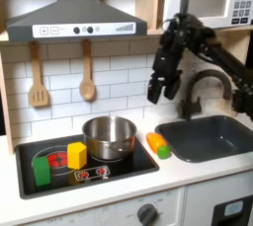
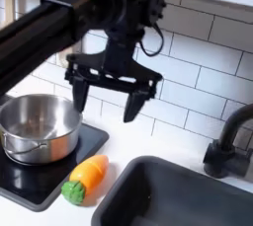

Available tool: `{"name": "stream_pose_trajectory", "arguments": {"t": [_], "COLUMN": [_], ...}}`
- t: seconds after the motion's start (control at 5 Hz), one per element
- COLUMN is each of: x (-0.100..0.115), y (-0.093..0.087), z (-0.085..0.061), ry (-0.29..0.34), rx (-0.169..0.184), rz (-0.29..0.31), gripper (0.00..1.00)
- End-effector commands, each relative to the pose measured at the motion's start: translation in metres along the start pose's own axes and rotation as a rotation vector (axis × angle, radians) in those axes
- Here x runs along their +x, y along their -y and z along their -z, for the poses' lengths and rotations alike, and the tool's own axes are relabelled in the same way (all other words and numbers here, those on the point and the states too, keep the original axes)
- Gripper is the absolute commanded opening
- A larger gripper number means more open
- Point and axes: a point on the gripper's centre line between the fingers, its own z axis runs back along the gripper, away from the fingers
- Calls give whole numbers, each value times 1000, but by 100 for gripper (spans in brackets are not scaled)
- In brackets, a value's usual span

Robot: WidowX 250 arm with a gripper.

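Gripper [image 2: 107, 105] hangs with its fingers spread and empty above the toy carrot [image 2: 83, 179] lying on the counter between stove [image 2: 30, 192] and sink [image 2: 188, 195], probably light, hard, slick plastic, so I'd pinch across the orange middle.

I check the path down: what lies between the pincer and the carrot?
Nothing: in the second exterior view the open pincer hangs above the carrot, with bare wall tiles and countertop between them.
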Motion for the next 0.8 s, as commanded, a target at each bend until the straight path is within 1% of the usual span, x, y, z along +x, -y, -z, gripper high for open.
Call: {"name": "stream_pose_trajectory", "arguments": {"t": [0.0,0.2,0.4,0.6], "x": [11,12,11,10], "y": [-3,2,7,11], "z": [8,10,7,7], "ry": [-19,-25,-25,-35], "rx": [0,-1,-14,-18], "rz": [-16,1,3,3], "gripper": [100,100,100,100]}}
